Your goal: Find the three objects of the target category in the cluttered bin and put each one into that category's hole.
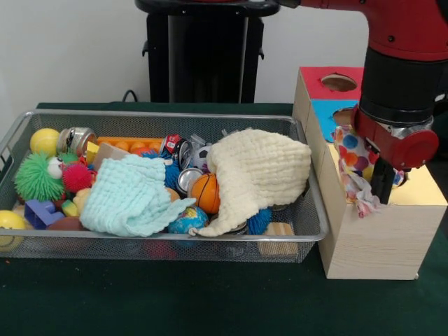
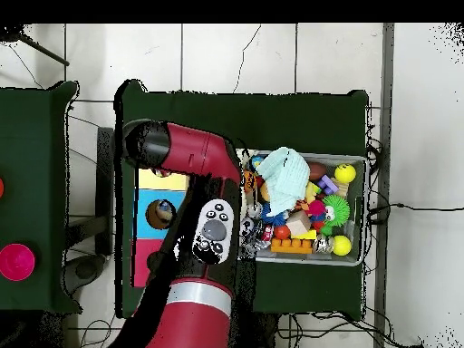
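A polka-dot cloth (image 1: 355, 164) is held pinched in the claw (image 1: 381, 187) above the yellow-topped box (image 1: 381, 231); the drop-off step is judged in hand; alignment over the hole, hidden here, is needed before release; the bin (image 1: 308, 238) remains to be searched.

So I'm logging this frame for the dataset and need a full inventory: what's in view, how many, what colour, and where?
Wire-mesh bin: one, silver, on the green table.
Cloths in bin: one cream, one mint, draped over the toys.
Spiky balls: one green, one pink, bin's left end.
Yellow balls: two, left end.
Mini basketball: one, orange, bin centre.
Wooden boxes: three, tops red, blue, yellow, right of the bin.
Polka-dot cloth: one, white with coloured dots, hanging at the gripper over the yellow-topped box.
Gripper: one, black, on the red arm.
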You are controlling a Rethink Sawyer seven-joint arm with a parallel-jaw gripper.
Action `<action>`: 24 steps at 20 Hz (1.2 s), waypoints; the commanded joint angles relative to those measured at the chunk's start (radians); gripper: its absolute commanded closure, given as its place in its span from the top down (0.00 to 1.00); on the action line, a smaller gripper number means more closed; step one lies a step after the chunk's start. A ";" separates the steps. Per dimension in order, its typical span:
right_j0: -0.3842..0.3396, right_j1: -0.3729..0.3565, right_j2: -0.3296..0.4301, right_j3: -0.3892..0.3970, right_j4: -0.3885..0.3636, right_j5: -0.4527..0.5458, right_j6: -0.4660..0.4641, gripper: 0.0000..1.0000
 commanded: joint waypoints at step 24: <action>0.091 -0.009 0.042 0.349 0.024 -0.087 0.118 0.00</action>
